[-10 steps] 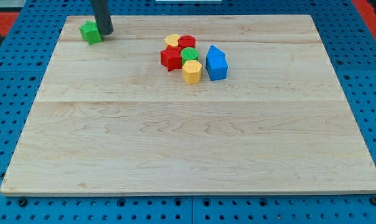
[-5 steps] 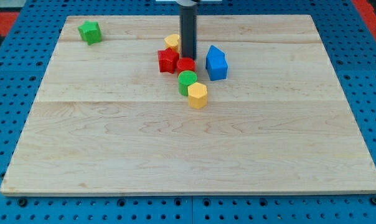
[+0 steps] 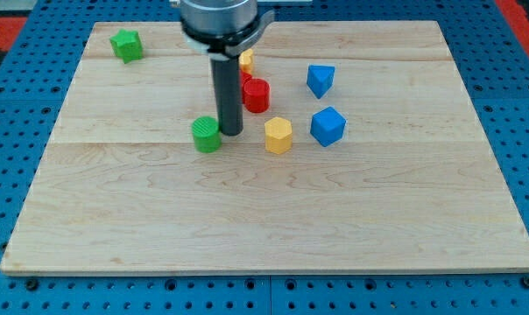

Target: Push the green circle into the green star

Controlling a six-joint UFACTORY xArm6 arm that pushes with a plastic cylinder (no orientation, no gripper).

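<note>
The green circle [image 3: 207, 134] lies left of the board's middle. My tip [image 3: 230, 132] stands right against its right side. The green star [image 3: 126, 45] sits far off at the view's top left corner of the wooden board [image 3: 264, 219]. The rod rises from the tip toward the view's top and hides part of the blocks behind it.
A red circle [image 3: 257, 94] and a yellow block [image 3: 245, 61] sit just right of the rod; a red block is mostly hidden behind it. A yellow hexagon [image 3: 278, 135] lies right of the tip. Two blue blocks [image 3: 320, 80] [image 3: 327, 126] lie further right.
My tip moved toward the viewer and left, pushing the green circle leftward out of the cluster. The two blue blocks separated and shifted right. The green star has not moved.
</note>
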